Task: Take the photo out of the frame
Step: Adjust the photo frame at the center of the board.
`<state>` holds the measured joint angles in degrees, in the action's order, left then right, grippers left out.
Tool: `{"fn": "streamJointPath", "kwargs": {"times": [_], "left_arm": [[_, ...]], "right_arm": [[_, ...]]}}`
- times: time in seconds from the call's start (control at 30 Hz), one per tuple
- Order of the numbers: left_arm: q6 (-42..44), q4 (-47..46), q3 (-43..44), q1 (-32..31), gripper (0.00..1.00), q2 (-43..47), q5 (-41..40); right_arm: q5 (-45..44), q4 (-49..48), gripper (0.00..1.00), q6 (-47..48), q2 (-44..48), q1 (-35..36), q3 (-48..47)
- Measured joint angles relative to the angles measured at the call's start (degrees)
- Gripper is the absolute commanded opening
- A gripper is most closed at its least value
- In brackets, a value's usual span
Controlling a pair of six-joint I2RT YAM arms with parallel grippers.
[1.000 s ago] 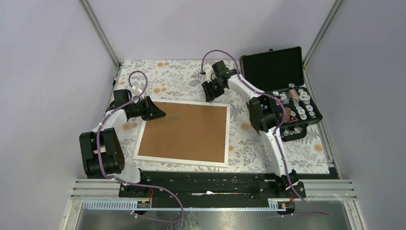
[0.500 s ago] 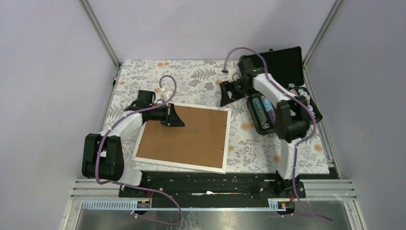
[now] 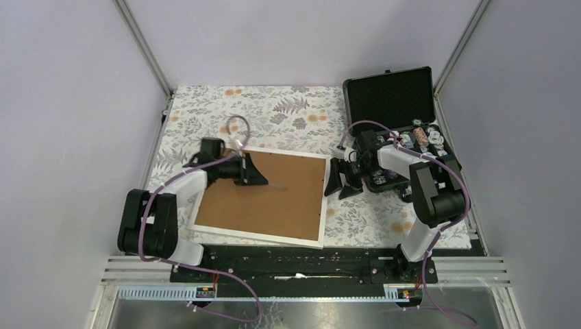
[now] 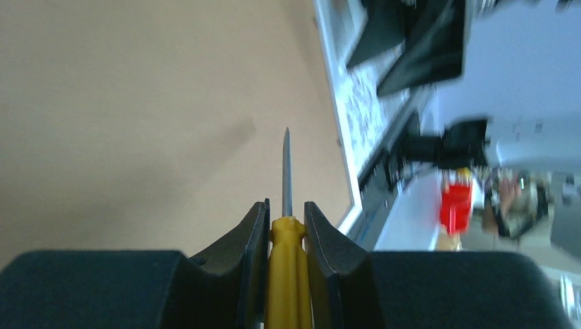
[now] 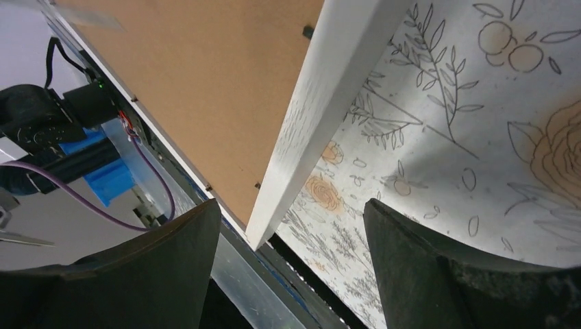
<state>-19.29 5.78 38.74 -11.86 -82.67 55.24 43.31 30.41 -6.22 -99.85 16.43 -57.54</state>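
Observation:
The frame [image 3: 260, 199] lies face down on the flowered cloth, its brown fibreboard back up inside a thin white border. The photo is hidden beneath that back. My left gripper [image 3: 255, 175] hovers over the back's upper left part, shut on a yellow-handled screwdriver [image 4: 288, 267]. The thin metal shaft [image 3: 276, 184] points toward the middle of the board [image 4: 137, 103]. My right gripper [image 3: 336, 181] stands open at the frame's right edge. In the right wrist view the white border [image 5: 322, 103] runs between the wide-apart fingers of that gripper [image 5: 291, 212].
An open black foam-lined case [image 3: 392, 101] stands at the back right, its lower tray [image 3: 428, 147] filled with small round pieces, just behind the right arm. The flowered cloth [image 3: 274, 110] covers the table. The black rail [image 3: 294, 257] with the arm bases runs along the near edge.
My right arm swung from the back of the table down to the frame's right edge and its jaws opened. My left gripper moved right over the board with the screwdriver. The frame turned slightly.

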Motion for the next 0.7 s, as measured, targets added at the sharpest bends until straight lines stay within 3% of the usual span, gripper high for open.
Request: {"fn": "streamJointPath", "kwargs": {"times": [0.23,0.33,0.7], "left_arm": [[4.24,7.76,8.83,22.49,0.00,0.24,0.20],[4.39,7.69,8.90,28.22,0.00,-1.07,1.14],[-3.19,-7.10,8.96,27.08,0.00,-18.43,5.75]], "right_arm": [[1.03,-6.01,0.79,-2.86,-2.23,1.14,1.18],[1.84,-7.76,0.78,-4.02,-4.76,2.45,0.76],[3.34,-7.80,0.72,-6.99,-10.38,3.45,-4.94]]}}
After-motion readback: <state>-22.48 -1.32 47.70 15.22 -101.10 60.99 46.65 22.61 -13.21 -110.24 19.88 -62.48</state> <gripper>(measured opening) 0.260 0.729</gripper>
